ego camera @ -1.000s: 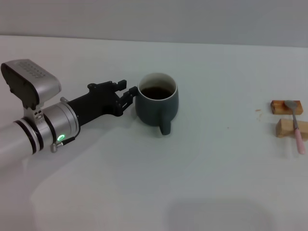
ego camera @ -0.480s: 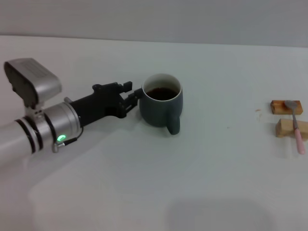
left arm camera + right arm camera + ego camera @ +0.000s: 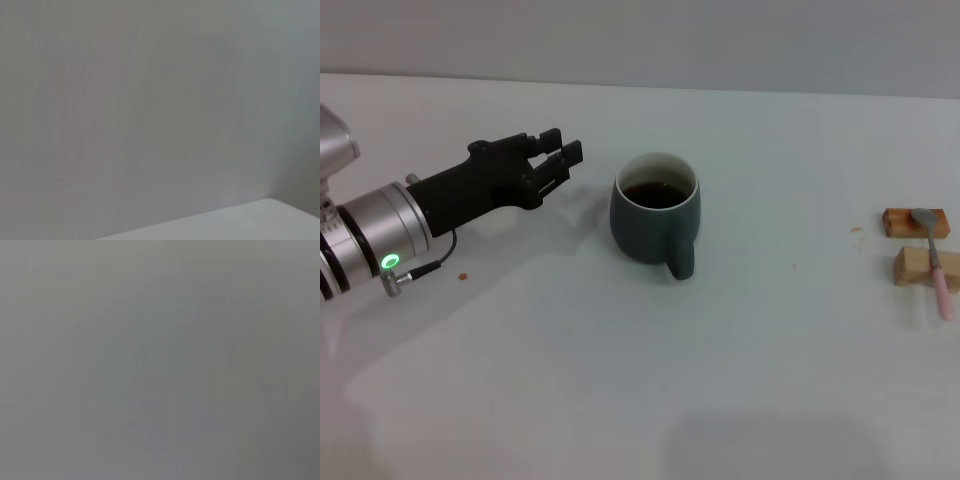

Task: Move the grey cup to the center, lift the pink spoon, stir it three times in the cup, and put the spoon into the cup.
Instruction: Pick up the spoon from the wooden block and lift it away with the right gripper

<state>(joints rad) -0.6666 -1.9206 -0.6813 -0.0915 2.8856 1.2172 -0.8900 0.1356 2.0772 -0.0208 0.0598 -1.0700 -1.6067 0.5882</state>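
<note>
The left gripper [image 3: 556,160] hangs empty, fingers parted, at ten o'clock of the grey cup [image 3: 655,217], apart from it. The pink spoon [image 3: 935,262] bridges two wooden blocks [image 3: 917,245] at three o'clock, handle raised for grasping.

Lab-style test bench, bare white table [image 3: 620,400], plain grey wall [image 3: 720,40]

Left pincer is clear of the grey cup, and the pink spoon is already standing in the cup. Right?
Not quite. In the head view the pink spoon lies across two wooden blocks far to the right, not in the grey cup. The left pincer is indeed clear of the cup.
</note>
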